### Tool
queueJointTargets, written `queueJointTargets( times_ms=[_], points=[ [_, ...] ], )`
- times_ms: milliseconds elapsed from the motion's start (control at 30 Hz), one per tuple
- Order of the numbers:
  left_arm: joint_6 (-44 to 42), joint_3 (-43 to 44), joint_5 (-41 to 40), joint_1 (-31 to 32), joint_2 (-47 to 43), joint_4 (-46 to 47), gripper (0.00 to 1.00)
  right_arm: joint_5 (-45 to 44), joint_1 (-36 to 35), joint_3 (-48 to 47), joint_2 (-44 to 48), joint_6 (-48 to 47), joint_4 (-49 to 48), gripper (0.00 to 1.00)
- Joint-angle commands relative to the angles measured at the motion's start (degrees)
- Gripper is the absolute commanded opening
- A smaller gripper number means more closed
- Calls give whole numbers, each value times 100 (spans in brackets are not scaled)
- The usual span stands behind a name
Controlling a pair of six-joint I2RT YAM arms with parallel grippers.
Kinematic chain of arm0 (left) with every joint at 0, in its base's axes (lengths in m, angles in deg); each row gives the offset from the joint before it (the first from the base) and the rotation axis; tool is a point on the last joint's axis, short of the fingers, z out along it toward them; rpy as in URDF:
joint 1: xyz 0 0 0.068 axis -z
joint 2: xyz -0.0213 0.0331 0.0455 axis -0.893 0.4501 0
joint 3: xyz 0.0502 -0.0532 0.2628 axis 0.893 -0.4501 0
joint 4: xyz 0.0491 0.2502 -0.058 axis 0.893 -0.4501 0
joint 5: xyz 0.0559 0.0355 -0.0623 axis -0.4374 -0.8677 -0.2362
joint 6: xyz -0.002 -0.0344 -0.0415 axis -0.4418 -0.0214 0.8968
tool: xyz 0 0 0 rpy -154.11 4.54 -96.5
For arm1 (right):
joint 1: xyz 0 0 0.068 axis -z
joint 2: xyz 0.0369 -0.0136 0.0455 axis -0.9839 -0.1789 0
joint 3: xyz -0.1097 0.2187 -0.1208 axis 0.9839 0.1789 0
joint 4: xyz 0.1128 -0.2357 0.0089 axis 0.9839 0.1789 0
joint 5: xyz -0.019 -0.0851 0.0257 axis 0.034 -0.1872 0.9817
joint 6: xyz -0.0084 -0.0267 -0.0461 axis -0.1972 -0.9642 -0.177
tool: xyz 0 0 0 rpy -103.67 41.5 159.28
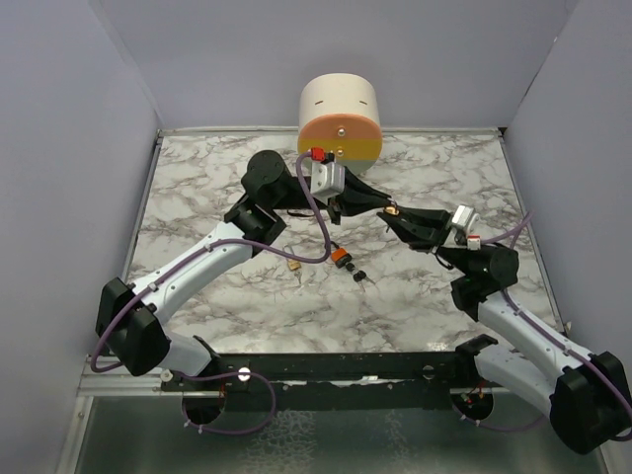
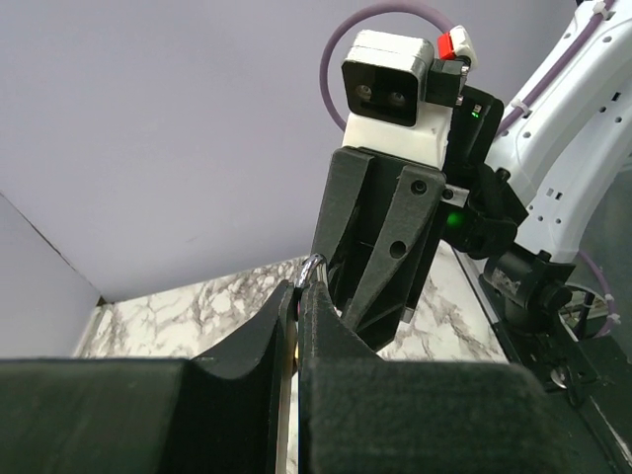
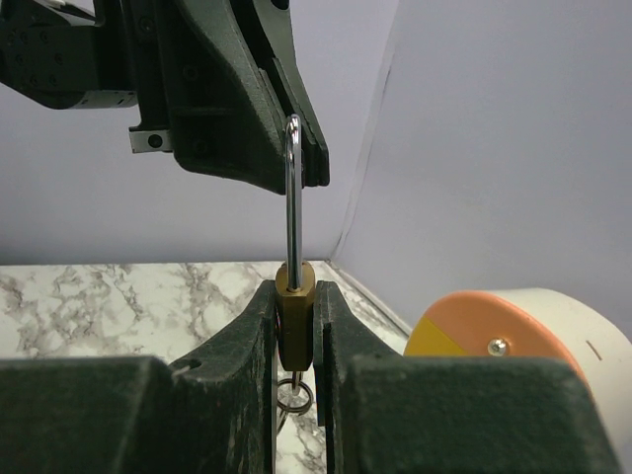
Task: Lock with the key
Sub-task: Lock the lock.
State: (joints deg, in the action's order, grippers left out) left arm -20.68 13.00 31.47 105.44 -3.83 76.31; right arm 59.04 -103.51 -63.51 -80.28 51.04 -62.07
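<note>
Top external: key bunch (image 1: 360,276) lies flat on the marble table (image 1: 197,197), mid-table and well below both grippers, untouched. Its long axis runs roughly upper-left to lower-right; it is too small to tell which way the blades point. An orange-and-black item (image 1: 341,258) sits just beside it, and a second brass padlock (image 1: 293,266) is farther left.

Right wrist: right gripper (image 3: 294,296) is clenched on the brass padlock (image 3: 295,311) body. The shackle (image 3: 293,197) stands upright, pointing toward the left gripper (image 2: 299,296), which is pinched closed on the shackle top. A small ring (image 3: 293,397) hangs under the padlock body.
</note>
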Motion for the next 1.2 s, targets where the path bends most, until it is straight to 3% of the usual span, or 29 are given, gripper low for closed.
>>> queueJointTargets(
  times_ms=[0,533,1167],
  points=[
    [-187,-158,-21,140,356,-1328,0,-272,-27,-568,139,1,-1477,2],
    [-234,-229,79,157,435,-1219,0,-572,-26,-792,486,439,-2578,2],
    [-123,-178,-108,160,928,-1247,0,-463,-27,-1285,443,1,-1973,2]
  ],
)
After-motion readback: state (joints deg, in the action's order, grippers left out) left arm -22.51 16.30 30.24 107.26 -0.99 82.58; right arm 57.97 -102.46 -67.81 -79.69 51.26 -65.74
